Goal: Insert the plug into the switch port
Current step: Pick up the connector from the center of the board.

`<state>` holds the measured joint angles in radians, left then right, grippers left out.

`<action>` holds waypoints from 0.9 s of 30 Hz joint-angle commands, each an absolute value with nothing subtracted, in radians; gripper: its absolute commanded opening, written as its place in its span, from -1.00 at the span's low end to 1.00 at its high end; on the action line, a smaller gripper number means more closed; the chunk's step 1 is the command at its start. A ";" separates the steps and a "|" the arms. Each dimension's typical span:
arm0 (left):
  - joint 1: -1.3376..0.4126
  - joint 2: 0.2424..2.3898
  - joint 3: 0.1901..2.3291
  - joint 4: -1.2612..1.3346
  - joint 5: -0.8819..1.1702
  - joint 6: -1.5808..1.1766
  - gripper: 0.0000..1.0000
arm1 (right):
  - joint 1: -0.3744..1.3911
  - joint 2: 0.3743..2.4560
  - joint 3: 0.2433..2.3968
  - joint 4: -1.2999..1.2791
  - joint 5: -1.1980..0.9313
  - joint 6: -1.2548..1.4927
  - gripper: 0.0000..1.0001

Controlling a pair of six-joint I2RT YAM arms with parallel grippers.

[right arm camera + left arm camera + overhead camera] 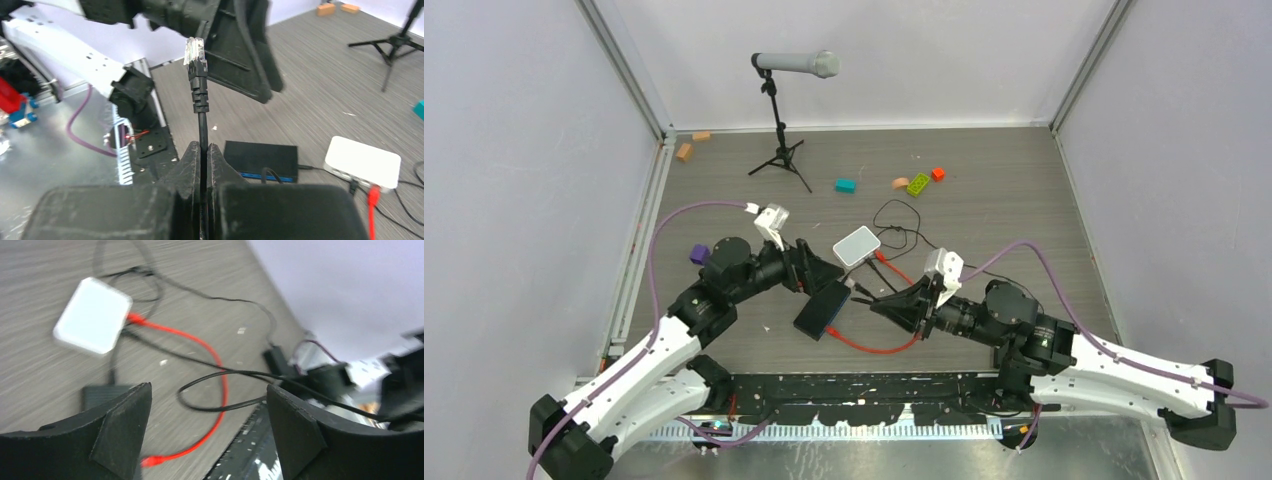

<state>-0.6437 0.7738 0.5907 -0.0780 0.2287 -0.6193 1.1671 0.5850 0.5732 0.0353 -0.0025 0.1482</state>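
Observation:
The plug [194,52], a clear-tipped connector on a thin black cable, stands upright above my right gripper [204,150], which is shut on that cable just below it. The switch [260,157] lies flat on the table beyond, its blue port edge [267,176] facing me. My left gripper [210,430] hovers open over the switch [100,392] with nothing between its fingers [240,50], which hang just behind the plug. From above, both grippers meet by the switch [824,308]. A red cable [220,385] runs from the white box [95,315] to a red end [152,460] plugged into the switch.
A white rounded box [857,246] sits just behind the switch, with black cable loops [899,225] beside it. A microphone on a tripod [779,150] stands at the back. Small blocks lie around: teal [845,185], green [918,184], red [937,174], purple [698,254].

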 commanded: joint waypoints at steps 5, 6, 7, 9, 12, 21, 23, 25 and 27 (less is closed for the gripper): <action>-0.645 0.836 0.554 0.437 0.741 -0.674 0.59 | 1.363 0.654 0.706 0.143 0.054 0.068 -0.99; -0.649 0.836 0.549 0.456 0.758 -0.674 0.59 | 1.388 0.666 0.718 0.138 0.068 0.049 -0.99; -0.654 0.832 0.543 0.472 0.770 -0.673 0.59 | 1.414 0.682 0.736 0.127 0.082 0.029 -0.99; -0.657 0.818 0.527 0.513 0.795 -0.673 0.59 | 1.461 0.713 0.768 0.098 0.118 -0.017 -0.99; -0.658 0.792 0.509 0.564 0.836 -0.669 0.58 | 1.527 0.756 0.805 0.072 0.181 -0.085 -0.99; -0.657 0.739 0.510 0.632 0.919 -0.699 0.53 | 1.629 0.830 0.890 -0.039 0.320 -0.195 -0.99; -0.657 0.721 0.513 0.632 0.927 -0.702 0.52 | 1.644 0.838 0.904 -0.064 0.363 -0.210 -0.99; -0.658 0.709 0.520 0.626 0.935 -0.705 0.52 | 1.651 0.842 0.917 -0.096 0.390 -0.218 -0.99; -0.658 0.699 0.525 0.616 0.933 -0.706 0.52 | 1.655 0.844 0.922 -0.105 0.401 -0.221 -0.99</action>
